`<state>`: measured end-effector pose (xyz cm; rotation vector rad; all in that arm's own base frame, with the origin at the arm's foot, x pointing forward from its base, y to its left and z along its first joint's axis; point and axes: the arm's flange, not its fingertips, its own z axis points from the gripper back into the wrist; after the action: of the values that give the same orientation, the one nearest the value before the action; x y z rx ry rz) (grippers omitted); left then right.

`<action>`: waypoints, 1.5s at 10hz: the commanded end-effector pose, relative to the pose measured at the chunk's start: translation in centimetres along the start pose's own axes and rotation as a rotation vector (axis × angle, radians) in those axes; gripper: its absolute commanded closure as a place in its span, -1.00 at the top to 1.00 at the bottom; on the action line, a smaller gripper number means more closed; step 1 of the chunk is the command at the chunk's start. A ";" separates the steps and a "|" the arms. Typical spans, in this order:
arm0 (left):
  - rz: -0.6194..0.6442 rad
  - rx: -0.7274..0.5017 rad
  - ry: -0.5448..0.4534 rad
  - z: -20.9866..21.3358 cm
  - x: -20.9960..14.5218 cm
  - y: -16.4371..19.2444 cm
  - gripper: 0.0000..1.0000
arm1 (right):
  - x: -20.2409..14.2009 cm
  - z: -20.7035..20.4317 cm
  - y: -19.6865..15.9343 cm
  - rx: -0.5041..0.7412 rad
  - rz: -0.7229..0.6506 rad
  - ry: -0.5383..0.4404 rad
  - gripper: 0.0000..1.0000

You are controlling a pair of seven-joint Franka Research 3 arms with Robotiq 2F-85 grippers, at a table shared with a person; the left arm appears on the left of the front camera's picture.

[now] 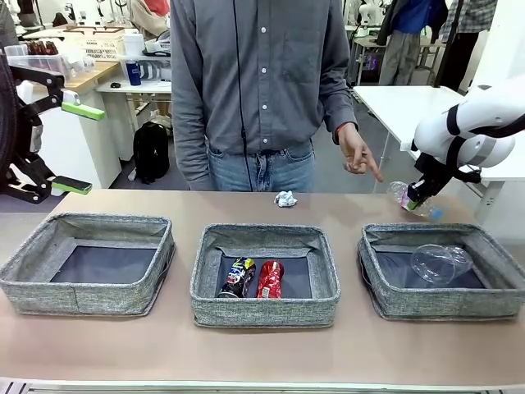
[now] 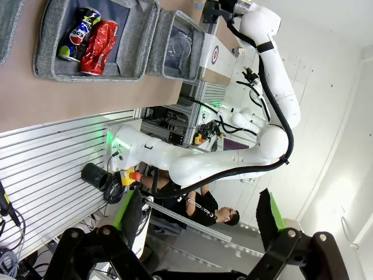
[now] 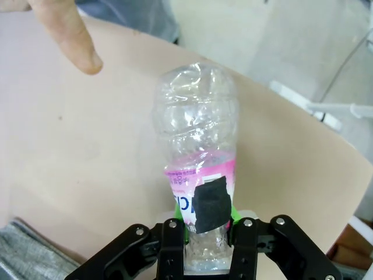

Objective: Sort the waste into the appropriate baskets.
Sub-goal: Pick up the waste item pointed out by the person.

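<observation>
Right hand (image 3: 204, 233) clamped on bottle (image 3: 198, 134).
Held just behind the right basket (image 1: 385, 305) (a clear plastic cup (image 1: 435, 263) lies inside); left hand (image 1: 78, 149) spread wide, empty, raised far left of that basket.

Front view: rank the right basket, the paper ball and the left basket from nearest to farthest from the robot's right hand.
1. Right basket, just on the near side of the right hand, which grips a clear bottle.
2. Paper ball, on the far side, near the middle.
3. Left basket, at the far left end.
</observation>
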<state>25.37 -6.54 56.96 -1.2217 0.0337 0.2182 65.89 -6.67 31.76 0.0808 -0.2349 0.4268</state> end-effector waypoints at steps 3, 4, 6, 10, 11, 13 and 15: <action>-0.020 -0.021 0.004 -0.3 -0.2 0.1 1.00 | 0.2 2.7 0.5 -0.006 -0.176 -0.050 -1.00; -0.020 -0.021 0.004 -0.3 -0.2 0.1 1.00 | 0.0 6.2 1.8 -0.029 -0.276 -0.028 -1.00; -0.020 -0.021 0.004 -0.3 -0.2 0.1 1.00 | -1.3 13.8 5.7 -0.070 -0.444 0.057 -1.00; -0.020 -0.021 0.004 -0.3 -0.2 0.1 1.00 | -4.8 23.3 19.0 -0.060 -0.496 0.115 -1.00; -0.020 -0.021 0.004 -0.3 -0.2 0.1 1.00 | -5.8 24.5 22.4 -0.057 -0.406 0.015 -1.00; -0.020 -0.021 0.004 -0.3 -0.2 0.1 1.00 | -7.0 23.9 28.8 -0.103 -0.194 -0.087 -1.00; -0.020 -0.021 0.004 -0.3 -0.2 0.1 1.00 | -5.1 26.0 24.5 -0.080 -0.408 0.052 -1.00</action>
<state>25.37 -6.57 56.98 -1.2203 0.0332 0.2183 43.62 12.64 55.96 0.0224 -0.2289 0.0869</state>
